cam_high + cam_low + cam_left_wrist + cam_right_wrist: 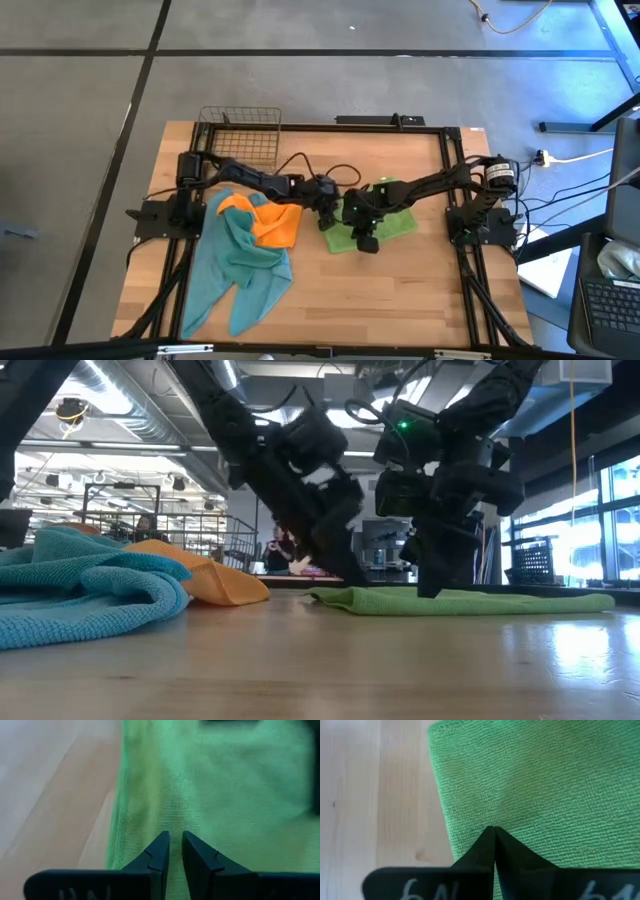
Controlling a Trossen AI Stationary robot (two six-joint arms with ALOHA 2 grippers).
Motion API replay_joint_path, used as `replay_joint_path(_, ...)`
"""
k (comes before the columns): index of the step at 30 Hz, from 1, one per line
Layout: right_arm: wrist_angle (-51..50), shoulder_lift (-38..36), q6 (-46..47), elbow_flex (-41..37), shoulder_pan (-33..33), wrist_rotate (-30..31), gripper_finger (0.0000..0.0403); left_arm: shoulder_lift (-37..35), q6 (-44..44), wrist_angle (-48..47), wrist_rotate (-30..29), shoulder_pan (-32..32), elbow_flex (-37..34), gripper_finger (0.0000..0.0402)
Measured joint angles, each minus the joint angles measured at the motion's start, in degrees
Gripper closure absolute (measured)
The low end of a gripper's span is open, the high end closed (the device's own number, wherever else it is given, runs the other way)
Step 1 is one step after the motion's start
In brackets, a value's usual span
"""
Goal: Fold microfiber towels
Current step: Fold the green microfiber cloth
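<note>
Green towel half hidden under arms; teal towel cropped.

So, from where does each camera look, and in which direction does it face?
High view: above, facing down on the table at a slant; both arms, green towel, orange towel, teal towels.
Low view: table height, facing the room; both arms.
Left wrist view: facing the green towel past the left gripper.
Right wrist view: facing the towel past the right gripper.
All four share the green towel.

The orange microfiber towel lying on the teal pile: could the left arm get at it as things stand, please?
Probably yes. The orange microfiber towel lies on top of the teal towels, uncovered, just beside the left gripper, which sits at the lime green towel's edge, its fingers nearly closed on nothing visible.
</note>
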Motion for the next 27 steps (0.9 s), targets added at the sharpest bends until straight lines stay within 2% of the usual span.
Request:
replay_joint_path(9, -0.22, 0.0, -0.27, 0.0, 0.37, -1.68, 0.0393, 1.46, 0.36, 0.49, -4.05, 0.12, 0.22, 0.0358)
replay_joint_path(15, -0.32, -0.08, -0.16, 0.0, 1.09, -2.68, 0.0393, 1.41, -1.31, 0.19, -4.06, 0.75, 0.97, 0.0358)
replay_joint_path(17, -1.22, -0.82, -0.2, 0.0, 1.09, -2.61, 0.0393, 1.46, -2.03, -0.04, -2.3, 0.75, 1.85, 0.0358)
replay_joint_path(21, -5.55, -4.86, -0.27, 0.11, -0.1, 2.73, 0.0393, 1.45, -2.72, -2.35, 1.67, 0.47, 4.05, 0.0358)
replay_joint_path(27, -8.51, -12.46, -4.49, 0.19, -4.0, 15.92, 0.0393, -1.03, -4.16, -8.81, 2.06, -0.58, 5.66, 0.0358)
